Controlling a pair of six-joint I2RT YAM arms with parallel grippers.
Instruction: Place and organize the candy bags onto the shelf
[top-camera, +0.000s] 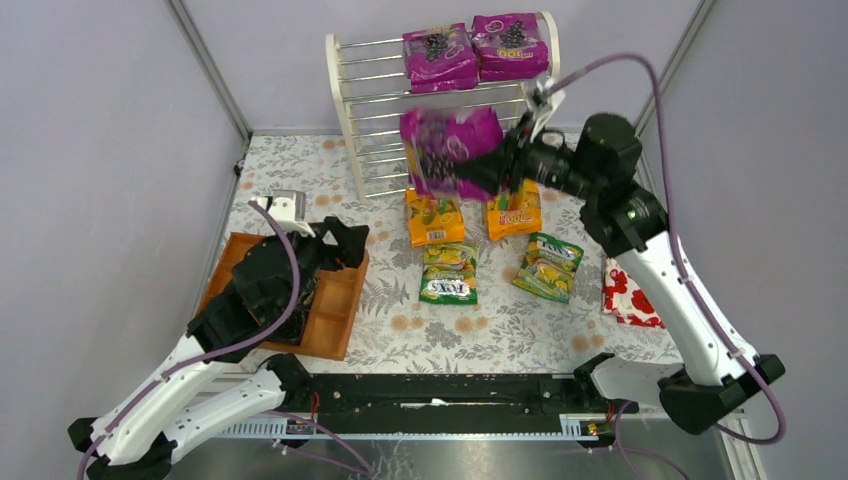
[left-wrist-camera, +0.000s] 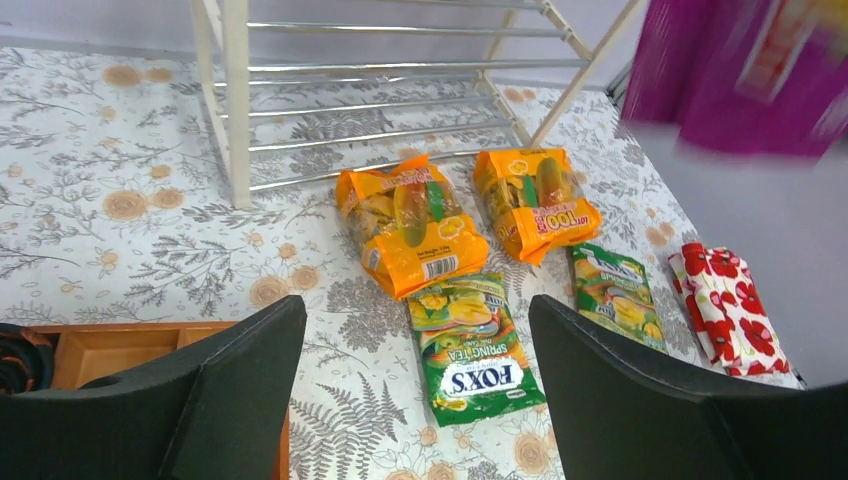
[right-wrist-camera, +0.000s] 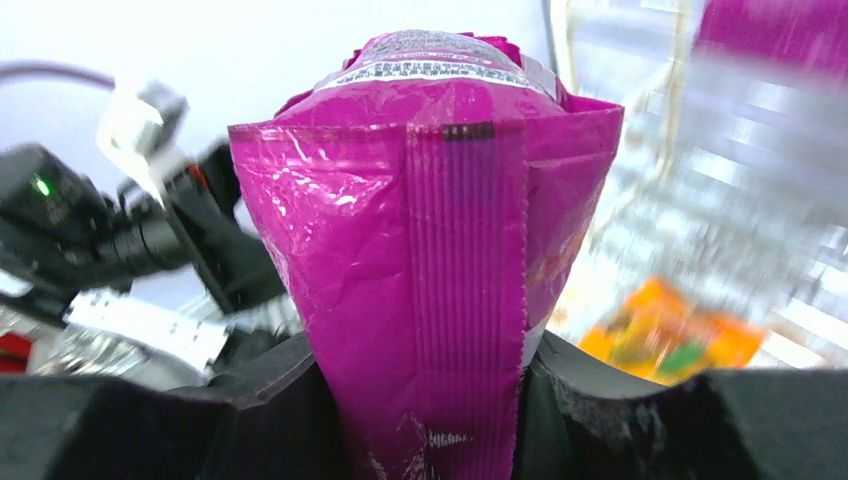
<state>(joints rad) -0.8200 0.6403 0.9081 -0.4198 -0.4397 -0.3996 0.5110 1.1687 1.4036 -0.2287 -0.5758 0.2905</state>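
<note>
Your right gripper (top-camera: 497, 165) is pinching a purple bag (top-camera: 450, 150) by one end and is holding it in the air in front of the shelf (top-camera: 350, 100), about at the level of its middle rods. The bag is looking blurred in the top view. In the right wrist view the fingers (right-wrist-camera: 270, 400) are pressing on both sides of this bag, and its back seam is facing the camera. Two more purple bags (top-camera: 438, 55) (top-camera: 510, 45) are lying side by side on the top tier, in its right half. Your left gripper (top-camera: 340, 245) is standing wide spread and is holding nothing. It is hovering over the far right corner of the tray (top-camera: 335, 310), at the left side of the table (top-camera: 300, 175). In front of the shelf, two orange bags (top-camera: 434, 218) (top-camera: 514, 210) are lying side by side on the table. Nearer to you, two green bags (top-camera: 448, 272) (top-camera: 547, 265) are lying, the left one touching the left orange bag. A red bag (top-camera: 630, 293) is lying at the right, just beside your right arm.
</note>
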